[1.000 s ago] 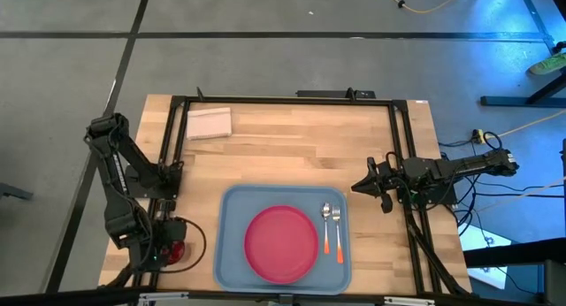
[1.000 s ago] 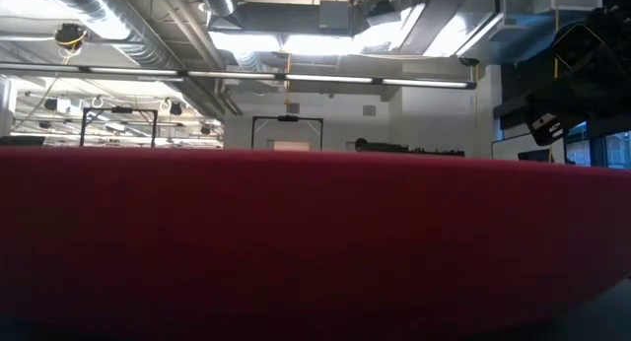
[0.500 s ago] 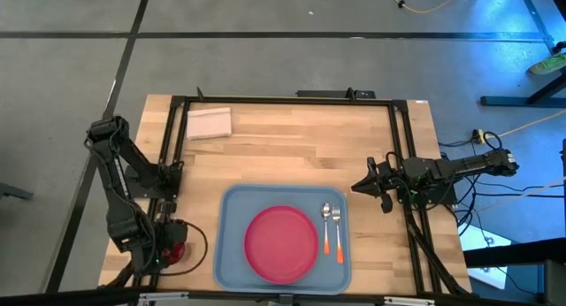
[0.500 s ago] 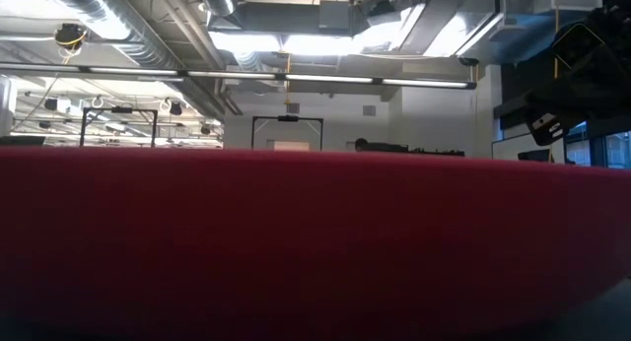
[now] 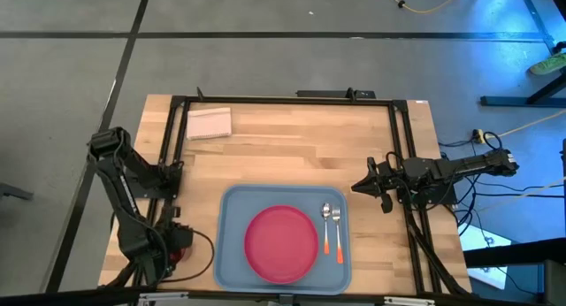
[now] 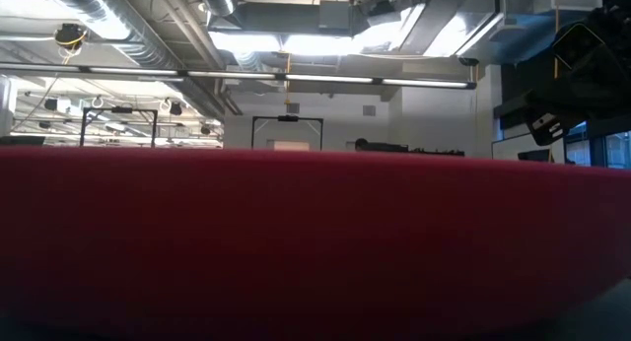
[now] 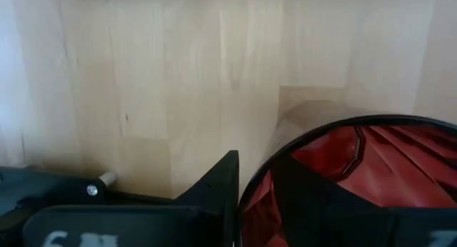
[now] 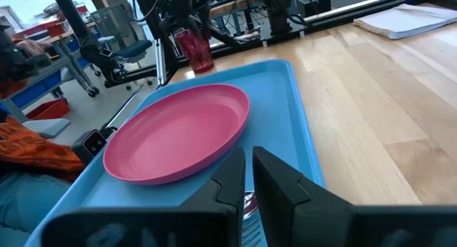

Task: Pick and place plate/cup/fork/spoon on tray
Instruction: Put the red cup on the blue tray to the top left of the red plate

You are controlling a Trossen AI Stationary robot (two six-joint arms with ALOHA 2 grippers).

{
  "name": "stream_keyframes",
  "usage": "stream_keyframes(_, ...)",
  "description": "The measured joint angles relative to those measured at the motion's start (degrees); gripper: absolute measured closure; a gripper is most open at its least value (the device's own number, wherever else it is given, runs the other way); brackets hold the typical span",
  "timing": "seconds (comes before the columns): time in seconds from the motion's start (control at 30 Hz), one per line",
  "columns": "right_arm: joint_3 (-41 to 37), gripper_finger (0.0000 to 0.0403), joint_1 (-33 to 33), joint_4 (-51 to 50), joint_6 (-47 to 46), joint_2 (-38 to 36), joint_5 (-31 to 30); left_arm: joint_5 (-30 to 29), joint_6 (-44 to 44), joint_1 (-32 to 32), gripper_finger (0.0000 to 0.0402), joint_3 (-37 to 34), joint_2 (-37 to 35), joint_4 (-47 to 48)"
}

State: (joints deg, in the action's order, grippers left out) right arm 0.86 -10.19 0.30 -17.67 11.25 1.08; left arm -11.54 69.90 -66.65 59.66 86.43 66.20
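Note:
The small dark red cup is at the table's near left corner, left of the light-blue tray. My left gripper is shut on it. The cup's red inside fills the lower right of the left wrist view, and the cup shows far off in the right wrist view. The pink-red plate lies flat in the tray's middle. The spoon and the fork lie side by side to its right. My right gripper is shut and empty above the table, beyond the tray's far right corner. My left gripper holds the cup by its rim, with one finger outside the wall and the other finger inside the cup. The fingers come from above, pointing down. The cup stays upright. Whether its base is on the table, I cannot tell.
A pale pad of paper lies at the table's far left. A black frame runs around the table's edges. The plate's red rim stands right before the low camera and fills most of its view.
My left arm's upper joint has moved toward the table's near edge. Its gripper has stayed on the cup at the near left corner.

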Motion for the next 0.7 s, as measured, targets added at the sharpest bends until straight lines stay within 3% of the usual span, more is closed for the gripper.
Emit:
stream_keyframes(0.2,0.00,0.0368,-0.01,-0.01,0.00,-0.01,0.00,3.79,-0.06,3.01,0.0333,-0.02,-2.36,2.56)
stream_keyframes(0.37,0.00,0.0368,0.01,0.00,0.00,0.00,0.00,5.91,-0.97,4.87,0.0390,-0.02,-7.32,3.92)
stream_keyframes(0.7,0.00,0.0368,-0.01,-0.02,0.00,0.00,0.00,3.97,-3.13,10.92,0.0397,0.02,-18.45,4.55)
